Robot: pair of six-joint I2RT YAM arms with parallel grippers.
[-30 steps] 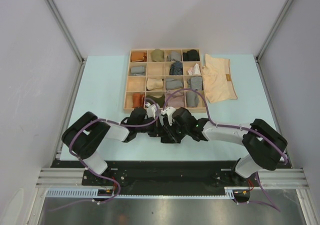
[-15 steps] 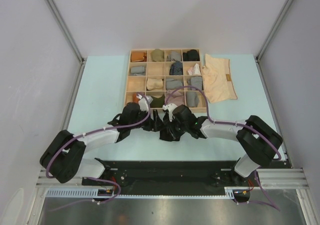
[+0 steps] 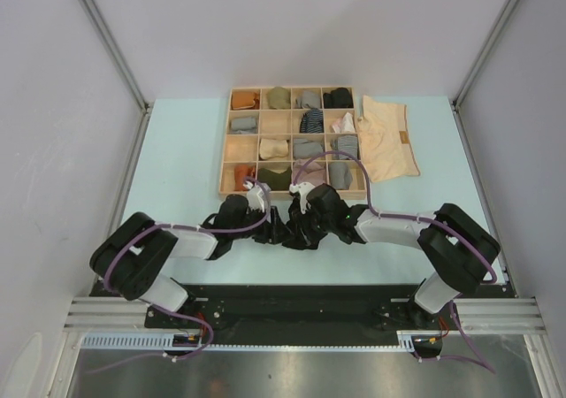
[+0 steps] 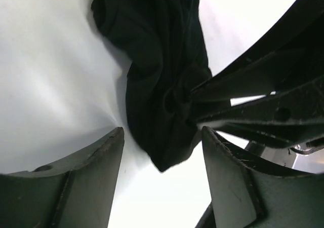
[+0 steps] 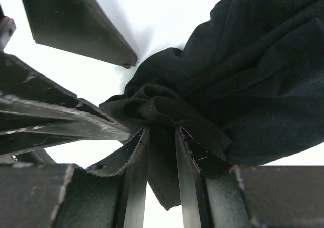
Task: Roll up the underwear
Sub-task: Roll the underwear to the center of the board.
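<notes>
The black underwear point(image 3: 287, 230) lies bunched on the pale blue table between my two grippers. My right gripper point(image 5: 162, 131) is shut on a gathered fold of the black underwear point(image 5: 243, 76). My left gripper point(image 4: 162, 131) stands open, its fingers point(image 4: 96, 172) on either side of the cloth's hanging tip point(image 4: 162, 86) without touching it. Seen from above, the left gripper point(image 3: 270, 224) and right gripper point(image 3: 301, 225) sit close together just in front of the tray. The cream underwear point(image 3: 387, 141) lies flat to the right of the tray. A rust-orange piece point(image 3: 245, 100) sits in the tray's far left compartment.
A wooden compartment tray point(image 3: 224, 150) behind the grippers holds several rolled grey, olive and striped bundles. Metal frame rails point(image 3: 124, 80) run along both sides of the table. Purple cables point(image 3: 336, 159) loop from the wrists over the tray's near edge.
My left gripper has opened and let go of the black underwear; its arm swung out to the left and has come partway back. The right gripper has stayed shut on the cloth.
</notes>
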